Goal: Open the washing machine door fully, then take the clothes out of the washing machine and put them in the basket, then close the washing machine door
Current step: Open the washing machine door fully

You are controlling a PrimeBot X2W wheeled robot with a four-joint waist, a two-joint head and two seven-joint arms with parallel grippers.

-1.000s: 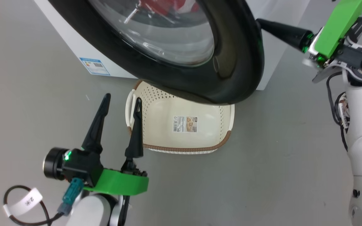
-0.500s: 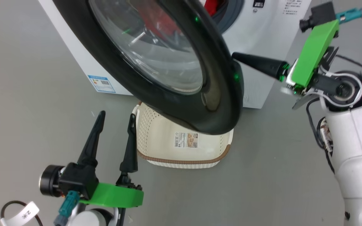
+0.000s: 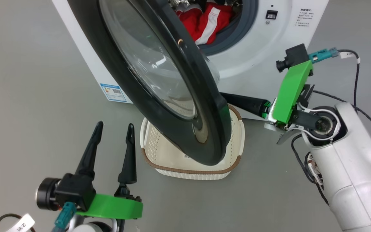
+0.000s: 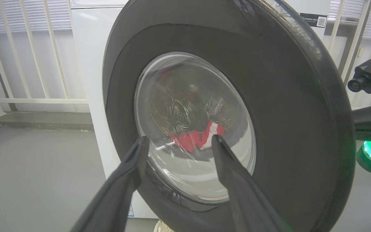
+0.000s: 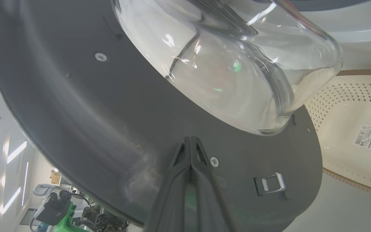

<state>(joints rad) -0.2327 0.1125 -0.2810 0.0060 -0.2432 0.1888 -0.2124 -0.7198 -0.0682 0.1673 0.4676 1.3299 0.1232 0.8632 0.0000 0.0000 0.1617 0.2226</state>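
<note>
The washing machine stands at the top with its black door swung partly out, edge-on over the basket. Red-and-white clothes lie in the drum mouth and show through the door's glass. My right gripper is shut and empty, its tips against the door's inner face below the glass bowl. My left gripper stands open and empty on the left of the basket, in front of the door's outer face. The left gripper frames the window.
Grey floor spreads to the left and in front of the basket. The door's metal latch sits near my right fingers. The basket's inside and label show at the right. A white railing runs behind the washer.
The door has swung further open with my shut right gripper pressing behind it; the drum mouth and clothes now show. The head camera has shifted. The left gripper stays open.
</note>
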